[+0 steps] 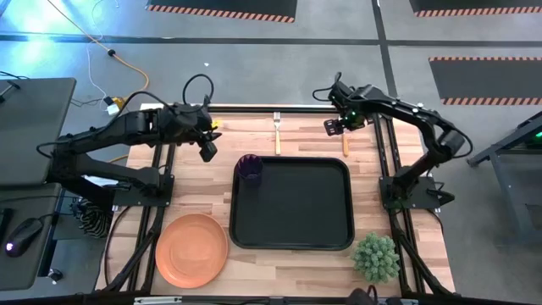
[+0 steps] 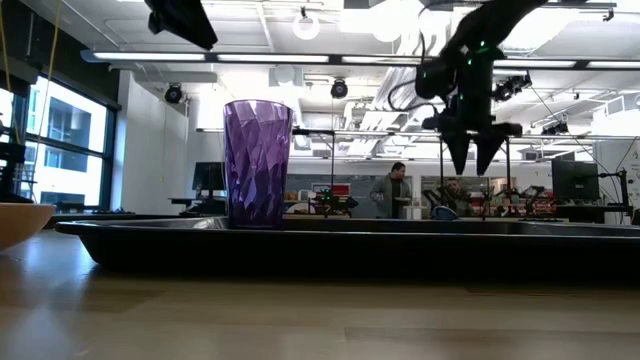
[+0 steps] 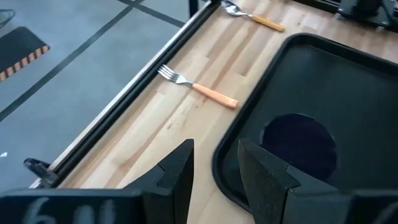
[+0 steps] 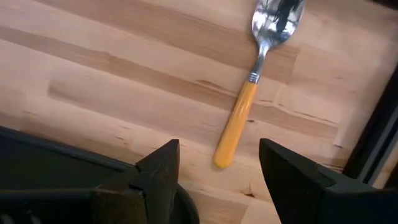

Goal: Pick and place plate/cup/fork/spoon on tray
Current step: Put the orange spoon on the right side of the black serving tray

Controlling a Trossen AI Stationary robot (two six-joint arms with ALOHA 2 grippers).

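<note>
Right pincer half open, nothing between the fingers, hanging above the bare wood just off the tray's far rim near its right far corner. Through my right wrist camera the spoon lies flat on the wood ahead of my two dark fingers, silver bowl pointing away from the tray, orange handle end nearest it, untouched. In the low view this pincer hangs clear above the table, fingertips pointing down and apart.

Left pincer hovers off the tray's left far corner, above the wood. Fingers stand partly apart with a narrow gap and grip nothing.

Tray, black, sits in the middle of the table. Cup, purple, stands upright inside the tray in its left far corner; the low view shows it standing on the tray floor behind the near rim.

Fork lies on the wood just beyond the tray's far rim, left of the spoon, tines pointing away from the tray. Both pieces of cutlery are outside the tray, well apart from each other.

Plate, orange, rests on the wood just beside the tray's left near corner, outside it.

Small green plant stands at the tray's right near corner, off the tray.

Low view: people in the room far behind the tray.
</note>
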